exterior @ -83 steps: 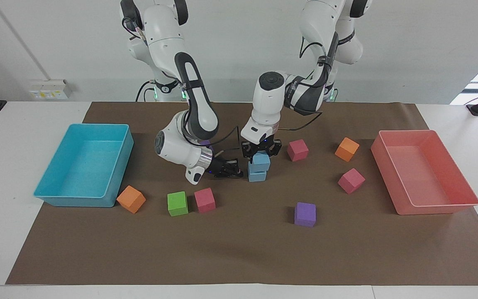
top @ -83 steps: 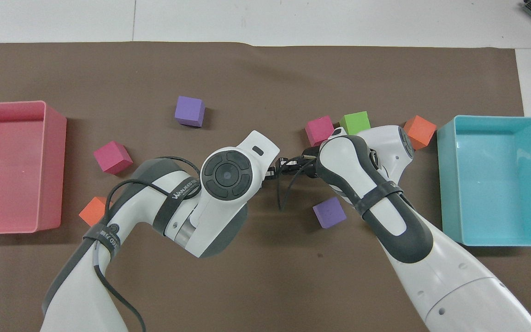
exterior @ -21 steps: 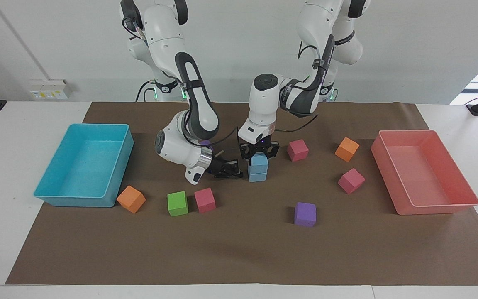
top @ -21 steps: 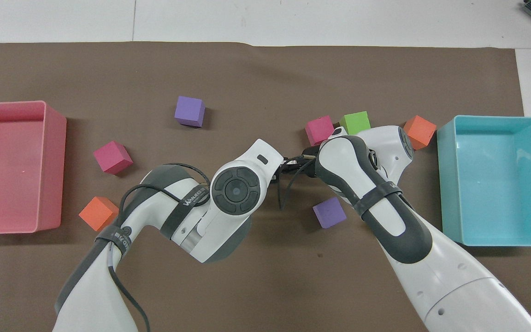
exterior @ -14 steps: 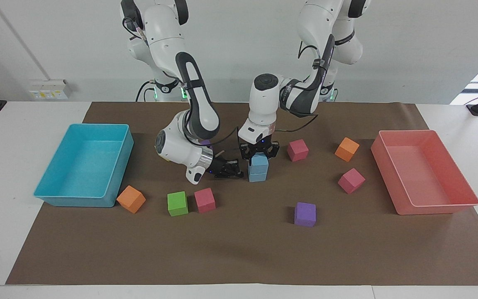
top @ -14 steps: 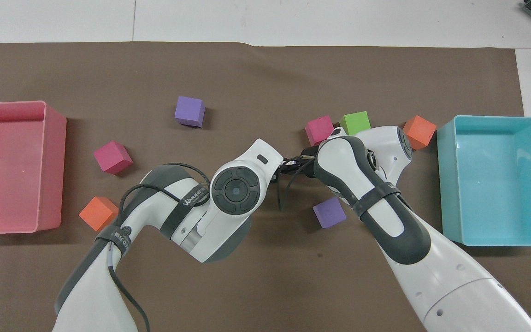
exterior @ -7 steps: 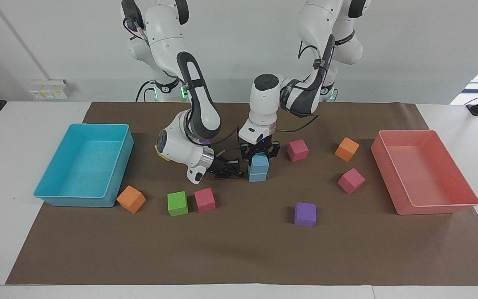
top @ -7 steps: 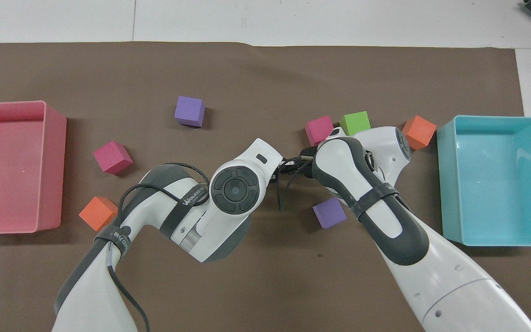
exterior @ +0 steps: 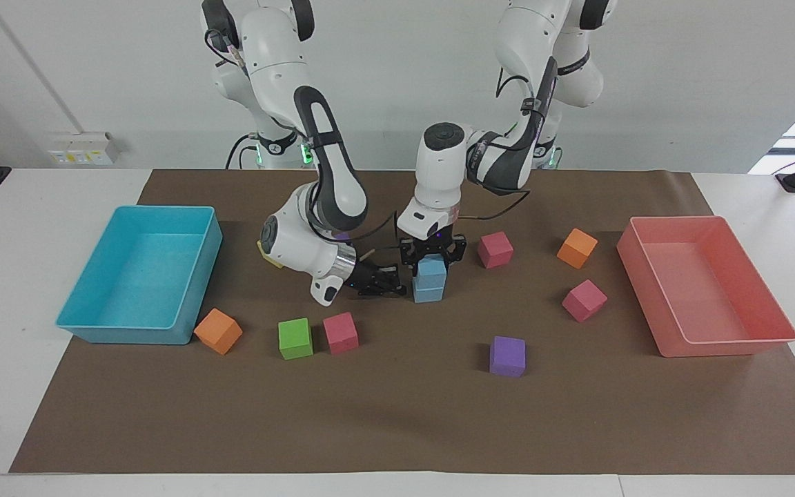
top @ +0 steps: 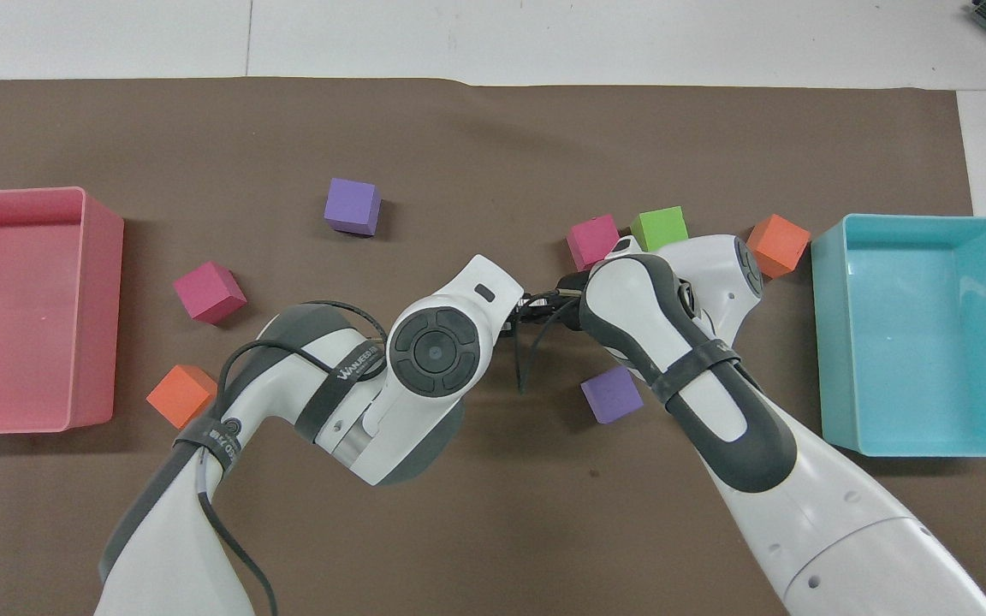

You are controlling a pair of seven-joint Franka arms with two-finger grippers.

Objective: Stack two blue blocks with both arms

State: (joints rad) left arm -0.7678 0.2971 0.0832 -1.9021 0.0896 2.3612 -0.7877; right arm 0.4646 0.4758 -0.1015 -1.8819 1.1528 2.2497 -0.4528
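Observation:
Two sky-blue blocks stand stacked mid-mat in the facing view, the upper blue block (exterior: pixel 431 268) squarely on the lower blue block (exterior: pixel 428 292). My left gripper (exterior: pixel 433 257) points straight down over the stack, its fingers on either side of the upper block's top, opening. My right gripper (exterior: pixel 385 283) lies low and level beside the lower block, toward the right arm's end, with a small gap between its tips and the block. In the overhead view the left arm's wrist (top: pixel 435 346) hides the stack.
A turquoise bin (exterior: pixel 87 324) stands at the right arm's end and a pink bin (exterior: pixel 729 345) at the left arm's end. Loose cubes lie around: orange (exterior: pixel 218 330), green (exterior: pixel 295 338), pink (exterior: pixel 340 333), purple (exterior: pixel 507 356), magenta (exterior: pixel 584 300), orange (exterior: pixel 577 248), magenta (exterior: pixel 495 249), purple (top: pixel 611 395).
Six seconds ago the upper block sat skewed on the lower one; it is now squared over it. In the last second both grippers have barely moved.

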